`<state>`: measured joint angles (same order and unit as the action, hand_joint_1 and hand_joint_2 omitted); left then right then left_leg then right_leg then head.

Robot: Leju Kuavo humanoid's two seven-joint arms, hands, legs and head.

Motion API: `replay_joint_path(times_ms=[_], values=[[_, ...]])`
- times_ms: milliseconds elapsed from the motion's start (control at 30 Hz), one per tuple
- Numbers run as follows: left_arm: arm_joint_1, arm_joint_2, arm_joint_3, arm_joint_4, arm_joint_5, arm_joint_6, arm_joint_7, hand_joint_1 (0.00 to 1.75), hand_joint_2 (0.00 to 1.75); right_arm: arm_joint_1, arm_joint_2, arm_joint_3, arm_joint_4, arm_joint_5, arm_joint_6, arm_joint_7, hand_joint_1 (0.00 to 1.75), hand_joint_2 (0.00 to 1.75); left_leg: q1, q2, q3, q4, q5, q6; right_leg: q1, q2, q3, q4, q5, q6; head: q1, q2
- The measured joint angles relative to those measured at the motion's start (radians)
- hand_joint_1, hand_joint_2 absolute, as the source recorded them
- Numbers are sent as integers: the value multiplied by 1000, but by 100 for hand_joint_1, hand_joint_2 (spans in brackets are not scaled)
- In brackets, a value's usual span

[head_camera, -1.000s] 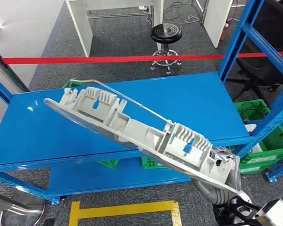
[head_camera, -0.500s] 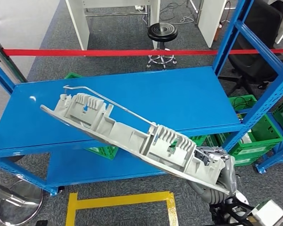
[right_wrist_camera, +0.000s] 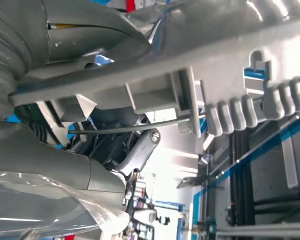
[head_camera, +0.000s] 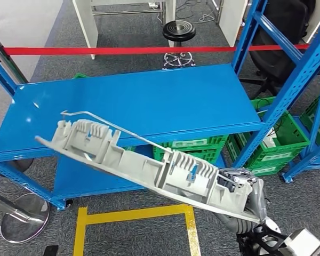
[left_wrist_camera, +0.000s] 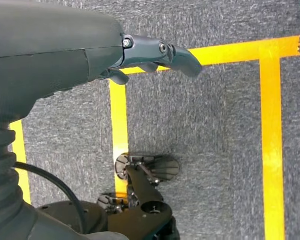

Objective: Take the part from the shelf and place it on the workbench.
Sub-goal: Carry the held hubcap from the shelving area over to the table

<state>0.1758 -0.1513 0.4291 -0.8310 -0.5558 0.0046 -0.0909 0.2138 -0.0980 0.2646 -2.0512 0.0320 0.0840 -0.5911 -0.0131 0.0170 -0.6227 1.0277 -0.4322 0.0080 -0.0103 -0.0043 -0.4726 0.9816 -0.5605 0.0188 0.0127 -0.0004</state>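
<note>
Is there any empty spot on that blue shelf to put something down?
The blue shelf top is bare, from the red barrier tape to its front edge. Below, green crates crowd the right; the long grey part overhangs the front.

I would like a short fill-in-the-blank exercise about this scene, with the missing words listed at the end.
1. The long grey part is held at one end by the robot's ____ hand.
2. The shelf behind the part is painted ____.
3. The left hand hangs over grey carpet marked with ____ tape.

Missing words: right; blue; yellow
</note>
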Motion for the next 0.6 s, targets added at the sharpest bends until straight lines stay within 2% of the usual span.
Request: replay_joint_path(times_ms=[33, 67, 133, 167, 200, 233, 300, 333, 367, 400, 467, 500, 567, 600], values=[[2, -1, 1, -2, 0, 0, 1, 0, 175, 0, 0, 0, 0, 0, 0, 0, 175, 175, 2, -3, -7, 22, -27, -8, -2, -1, -6, -2, 8, -8, -1, 0], [5, -2, 2, -4, 0, 0, 1, 0, 175, 0, 0, 0, 0, 0, 1, 0, 175, 175, 5, -6, -19, 62, -69, -15, -4, -2, -13, -4, 16, -14, -3, 0], [7, -3, 3, -6, 0, 0, 1, 0, 175, 1, 0, 0, 0, 0, 2, 0, 175, 175, 13, -8, -51, 186, -158, -28, -4, -2, -28, -2, 31, -19, -5, 0], [7, -4, 3, -6, 0, 0, 1, 0, 175, 1, 0, -1, 0, 0, 2, 0, 175, 175, 16, -8, -60, 237, -178, -32, -4, -2, -35, 0, 38, -18, -5, 0], [7, -4, 3, -6, 0, 0, 1, 0, 175, 2, 0, -1, 0, 0, 2, 0, 175, 175, 19, -8, -57, 262, -178, -34, -5, -1, -41, 2, 44, -16, -5, 0], [7, -4, 4, -6, 0, 0, 1, 0, 175, 3, 0, -1, 0, 0, 2, 0, 175, 175, 22, -8, -35, 246, -158, -36, -5, 0, -46, 6, 49, -14, -5, 0], [8, -4, 4, -8, 0, 0, 1, 0, 175, 4, 0, -1, 0, 0, 2, 0, 175, 175, 25, -10, 50, 120, -102, -34, -7, 1, -56, 12, 54, -8, -5, 0], [9, -4, 4, -10, 0, 0, 1, 0, 175, 4, 0, -1, 0, 0, 2, 0, 175, 175, 24, -12, 90, 52, -86, -31, -7, 1, -60, 15, 56, -4, -5, 0], [9, -4, 4, -11, 0, 0, 2, 0, 175, 3, 0, -1, 0, 0, 2, 0, 175, 175, 23, -14, 115, 5, -80, -27, -6, 0, -64, 18, 58, 1, -4, 0], [10, -4, 4, -12, 0, 0, 2, 0, 175, 3, 0, 0, 0, 0, 2, 0, 175, 175, 20, -16, 125, -16, -83, -23, -6, 1, -68, 19, 62, 7, -4, 0], [10, -5, 4, -13, 0, 0, 2, 0, 175, 3, 0, 0, 0, 0, 2, 0, 175, 175, 18, -16, 120, -28, -83, -11, -7, 1, -76, 19, 68, 21, -4, 0], [10, -6, 5, -14, 0, 0, 2, 0, 175, 3, 0, 0, 0, 0, 2, 0, 175, 175, 19, -15, 118, -33, -81, -2, -8, 1, -84, 25, 63, 27, -4, 0], [10, -7, 6, -16, 0, 1, 2, 0, 175, 3, 0, 0, 0, 0, 2, 0, 175, 175, 22, -14, 110, -41, -71, 15, -8, 2, -117, 85, 20, 33, -1, 0], [11, -8, 7, -17, 0, 1, 2, 0, 175, 3, 0, 1, 0, 0, 2, 0, 175, 175, 20, -14, 105, -42, -67, 21, -8, 2, -144, 146, -15, 34, 0, 0]])
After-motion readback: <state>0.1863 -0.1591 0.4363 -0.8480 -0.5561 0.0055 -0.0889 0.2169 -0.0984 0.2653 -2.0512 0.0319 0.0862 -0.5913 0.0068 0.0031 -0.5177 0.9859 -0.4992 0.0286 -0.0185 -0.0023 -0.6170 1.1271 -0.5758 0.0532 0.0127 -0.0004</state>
